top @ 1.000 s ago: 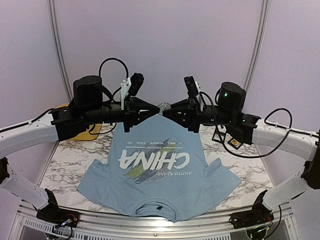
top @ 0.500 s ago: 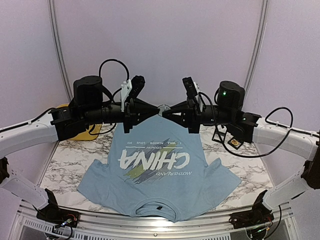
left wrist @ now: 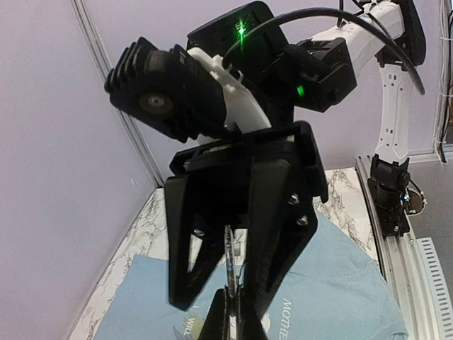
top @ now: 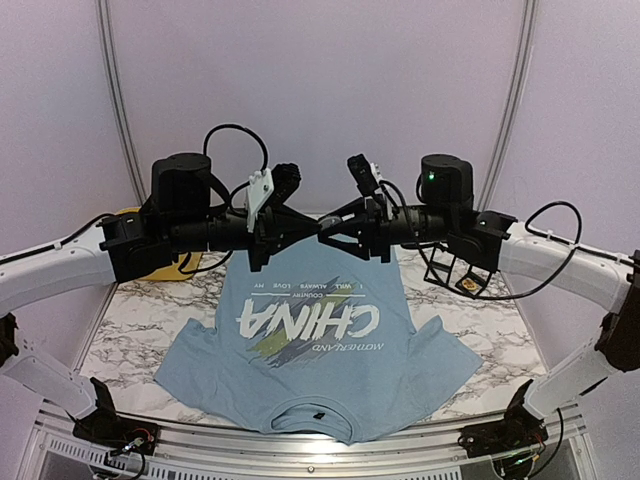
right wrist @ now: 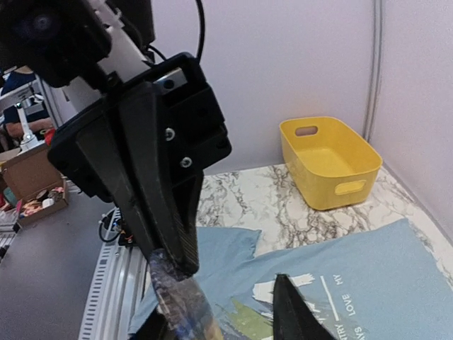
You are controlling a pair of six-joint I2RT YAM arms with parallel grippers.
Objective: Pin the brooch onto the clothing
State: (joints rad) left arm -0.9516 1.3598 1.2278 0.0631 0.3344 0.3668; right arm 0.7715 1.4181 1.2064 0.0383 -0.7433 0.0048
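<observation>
The light blue CHINA T-shirt (top: 320,350) lies flat on the marble table, collar toward the near edge. It also shows in the left wrist view (left wrist: 340,283) and the right wrist view (right wrist: 375,269). Both grippers meet in mid-air above its far hem. My left gripper (top: 316,222) is shut on the brooch (left wrist: 232,263), a thin disc seen edge-on, pinched between its fingertips (left wrist: 221,317). My right gripper (top: 332,222) is open, its fingers (left wrist: 277,234) spread on either side of the brooch (right wrist: 178,301). One right finger (right wrist: 291,312) stands apart from it.
A yellow plastic basket (right wrist: 329,163) stands at the table's far left corner (top: 128,222). A black wire stand (top: 452,272) sits at the far right. A cardboard box (right wrist: 32,180) lies beyond the table edge. The metal rail runs along the near edge (top: 320,450).
My right gripper has moved left and slightly down toward the left gripper. Its open fingers now bracket the brooch held by the left gripper. The T-shirt has not moved.
</observation>
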